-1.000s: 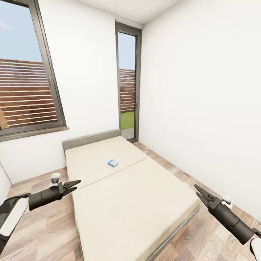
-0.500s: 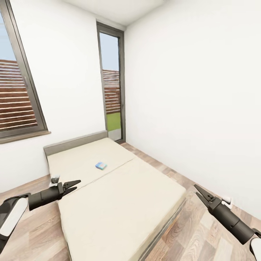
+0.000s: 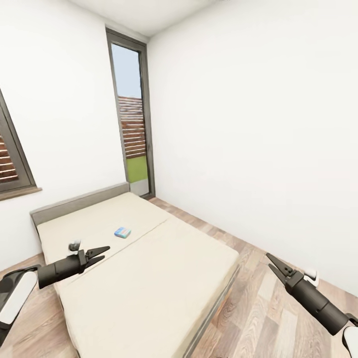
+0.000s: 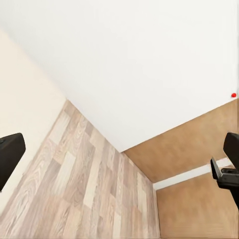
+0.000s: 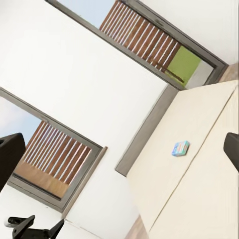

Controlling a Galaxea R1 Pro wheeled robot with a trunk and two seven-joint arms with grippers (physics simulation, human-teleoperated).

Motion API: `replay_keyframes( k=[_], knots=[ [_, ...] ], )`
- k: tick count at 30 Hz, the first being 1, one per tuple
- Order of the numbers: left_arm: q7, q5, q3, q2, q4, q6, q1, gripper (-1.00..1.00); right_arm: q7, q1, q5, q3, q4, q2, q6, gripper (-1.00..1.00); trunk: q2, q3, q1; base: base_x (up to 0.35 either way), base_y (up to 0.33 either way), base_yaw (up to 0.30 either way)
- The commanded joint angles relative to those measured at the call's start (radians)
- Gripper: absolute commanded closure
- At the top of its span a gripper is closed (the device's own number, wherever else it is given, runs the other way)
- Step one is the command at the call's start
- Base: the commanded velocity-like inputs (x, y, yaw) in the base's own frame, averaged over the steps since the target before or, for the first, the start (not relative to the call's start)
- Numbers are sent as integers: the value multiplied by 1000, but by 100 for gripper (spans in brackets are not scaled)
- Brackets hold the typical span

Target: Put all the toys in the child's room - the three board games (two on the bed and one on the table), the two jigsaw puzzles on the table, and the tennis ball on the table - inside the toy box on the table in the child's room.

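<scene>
A single board game (image 3: 122, 232) is seen lying flat on the bed (image 3: 149, 278), on the half nearer the grey headboard edge and well in from every side of the mattress; it is also caught in the right wrist view (image 5: 180, 148) as a small blue box on the beige surface. A second game on the bed cannot be made out. The left gripper (image 3: 99, 254) is held over the mattress edge nearest the robot's left, its fingers spread a little and empty, well apart from the box. The right gripper (image 3: 272, 263) is held above the wooden floor (image 3: 278, 318) beyond the bed's other long side; whether its fingers are parted or pressed together cannot be told, though nothing is seen between them. The box is judged to be light, stiff cardboard with a smooth, somewhat slippery print, and not fragile. Since it rests flat on a soft, yielding mattress, it would best be pinched across its shorter width at two opposite side faces, from above.
</scene>
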Motion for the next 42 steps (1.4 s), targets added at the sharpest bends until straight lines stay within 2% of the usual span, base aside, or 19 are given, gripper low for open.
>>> replay_keyframes(
  k=[1,10,23,42],
  knots=[
    [-3,0,2,0,0,4,0,-100,1,-1,-2,-1,0,0,6,-100,-1,0,0,0,71,-277],
    [-3,0,4,0,-1,4,0,-100,1,-1,-2,-1,-1,0,6,-100,-1,3,0,0,161,-155],
    [-3,0,4,0,-1,5,0,-100,-1,-1,-2,0,-2,0,8,-100,-1,2,0,-61,110,-9],
    [-3,0,4,0,-1,4,0,-100,-17,-1,-4,0,-1,-1,8,-100,-1,-13,0,-69,74,0]
  ],
)
